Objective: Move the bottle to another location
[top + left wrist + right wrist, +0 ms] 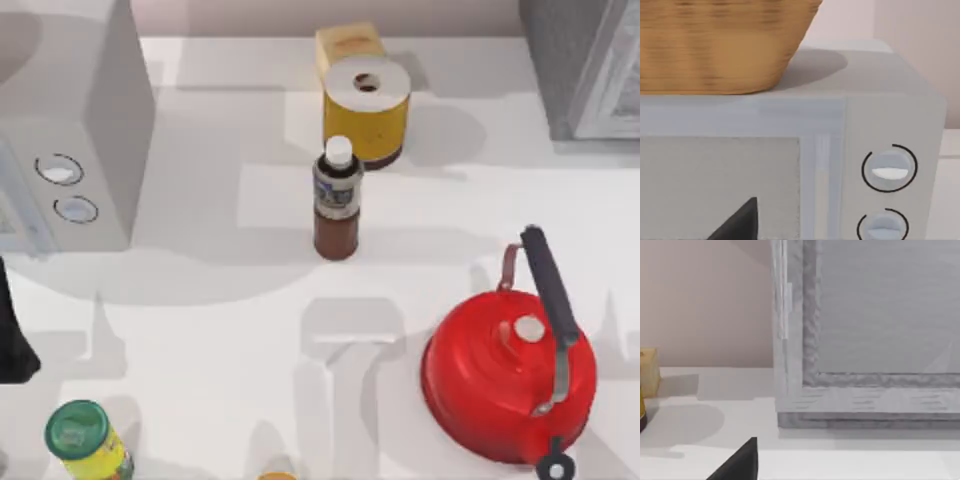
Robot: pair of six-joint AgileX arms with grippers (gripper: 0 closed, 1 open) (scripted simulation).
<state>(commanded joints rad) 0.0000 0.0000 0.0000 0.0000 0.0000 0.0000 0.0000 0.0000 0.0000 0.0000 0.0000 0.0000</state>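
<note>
Cropped red kettle [508,378]; bottle [337,199] upright, fully visible.

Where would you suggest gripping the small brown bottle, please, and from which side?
Probably around the label band of the bottle, coming in level from the open table at its left or right: it stands upright and slim, with the yellow canister close behind it.
</note>
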